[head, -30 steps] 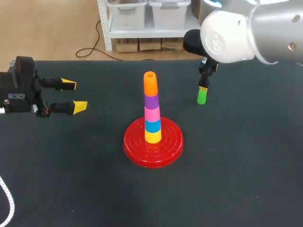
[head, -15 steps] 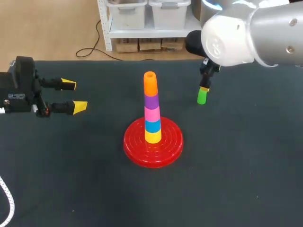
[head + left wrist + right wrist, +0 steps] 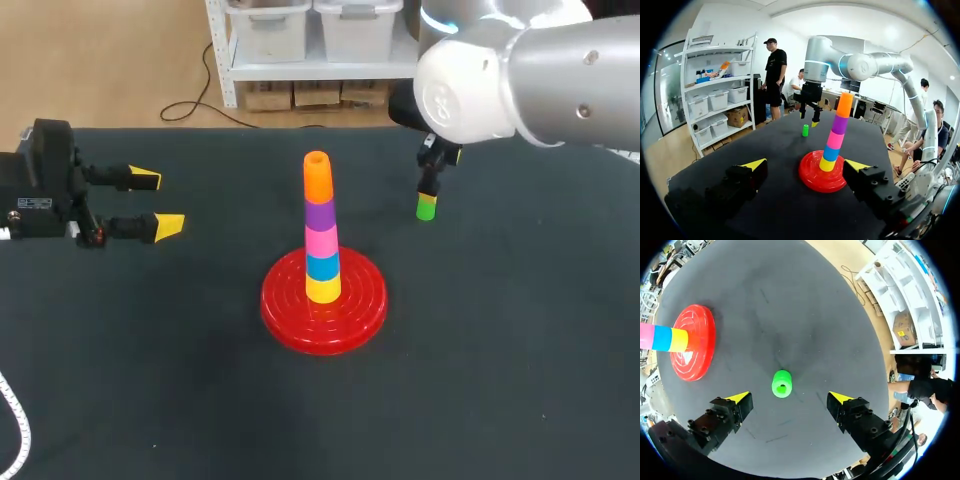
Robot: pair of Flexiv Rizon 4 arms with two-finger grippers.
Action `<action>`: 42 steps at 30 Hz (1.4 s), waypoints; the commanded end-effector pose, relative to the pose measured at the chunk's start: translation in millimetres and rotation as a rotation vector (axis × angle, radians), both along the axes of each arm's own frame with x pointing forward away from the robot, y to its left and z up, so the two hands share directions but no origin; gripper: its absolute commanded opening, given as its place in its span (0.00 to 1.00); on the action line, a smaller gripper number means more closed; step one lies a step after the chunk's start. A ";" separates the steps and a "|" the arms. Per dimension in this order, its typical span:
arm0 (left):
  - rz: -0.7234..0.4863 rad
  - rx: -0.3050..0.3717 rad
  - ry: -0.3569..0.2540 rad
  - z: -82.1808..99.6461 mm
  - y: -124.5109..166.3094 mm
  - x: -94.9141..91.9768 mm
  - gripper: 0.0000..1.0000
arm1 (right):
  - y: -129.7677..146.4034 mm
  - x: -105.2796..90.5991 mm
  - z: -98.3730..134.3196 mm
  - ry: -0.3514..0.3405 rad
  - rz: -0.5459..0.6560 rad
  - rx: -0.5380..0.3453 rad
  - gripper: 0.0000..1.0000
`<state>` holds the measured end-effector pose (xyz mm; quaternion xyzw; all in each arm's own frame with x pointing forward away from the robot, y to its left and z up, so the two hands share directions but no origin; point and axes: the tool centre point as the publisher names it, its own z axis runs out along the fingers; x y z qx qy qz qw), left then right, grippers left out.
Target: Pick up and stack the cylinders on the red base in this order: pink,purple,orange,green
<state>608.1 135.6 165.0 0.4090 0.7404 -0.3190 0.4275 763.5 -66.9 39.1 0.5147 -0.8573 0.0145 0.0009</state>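
**Head view.** Red base [image 3: 323,297] sits mid-table. Its peg carries five cylinders, bottom to top: yellow [image 3: 322,289], blue [image 3: 322,265], pink [image 3: 321,240], purple [image 3: 319,214], orange [image 3: 317,178]. One green cylinder [image 3: 426,206] stands upright on the table, right of and farther than the base, well apart from it. It is the only piece not yet stacked. The right gripper [image 3: 430,190] hangs directly above it, probably lined up for a top-down pick. Its finger spread is not readable from here. The left gripper [image 3: 157,203] is parked far left with fingers wide and nothing between them (likely kept out of the way).

**Left wrist view.** Left gripper's fingers [image 3: 756,164] are spread wide with nothing held. The base [image 3: 815,181] and its five-piece stack are ahead, and the green cylinder [image 3: 805,130] stands beyond under the other arm.

**Right wrist view.** Right gripper [image 3: 790,398] has its fingers wide. The green cylinder [image 3: 782,383] is just ahead between them, seen end-on and untouched. The base [image 3: 692,342] lies off to one side.

Count: one base, six cylinders, two grippers.
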 end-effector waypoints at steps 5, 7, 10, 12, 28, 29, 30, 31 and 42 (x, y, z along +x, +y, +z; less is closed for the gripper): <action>0.003 -0.005 -0.008 -2.4 -0.2 -0.2 1.00 | 3.2 1.5 -8.1 0.008 -0.004 -0.004 0.72; 0.003 -0.005 -0.008 -2.4 -0.2 -0.2 1.00 | 3.4 1.6 -8.2 0.007 -0.004 -0.002 0.50; 0.003 -0.005 -0.008 -2.4 -0.2 -0.2 1.00 | 4.3 2.0 -8.5 0.007 -0.002 0.002 0.44; 0.003 -0.005 -0.008 -2.4 -0.2 -0.2 1.00 | 5.4 1.3 -9.8 0.008 0.000 0.002 0.40; 0.003 -0.005 -0.008 -2.4 -0.2 -0.2 1.00 | 11.5 -6.0 -16.4 0.027 0.015 0.001 0.31; 0.003 -0.005 -0.008 -2.4 -0.2 -0.2 1.00 | 11.6 -5.9 -16.5 0.028 0.015 0.001 0.31; 0.003 -0.005 -0.008 -2.4 -0.2 -0.2 1.00 | 11.6 -5.6 -16.6 0.027 0.015 0.002 0.28; 0.003 -0.005 -0.008 -2.4 -0.2 -0.2 1.00 | 11.7 -5.1 -16.7 0.027 0.015 0.001 0.24; 0.003 -0.005 -0.008 -2.4 -0.2 -0.2 1.00 | 14.3 1.2 1.9 0.044 0.041 -0.028 0.00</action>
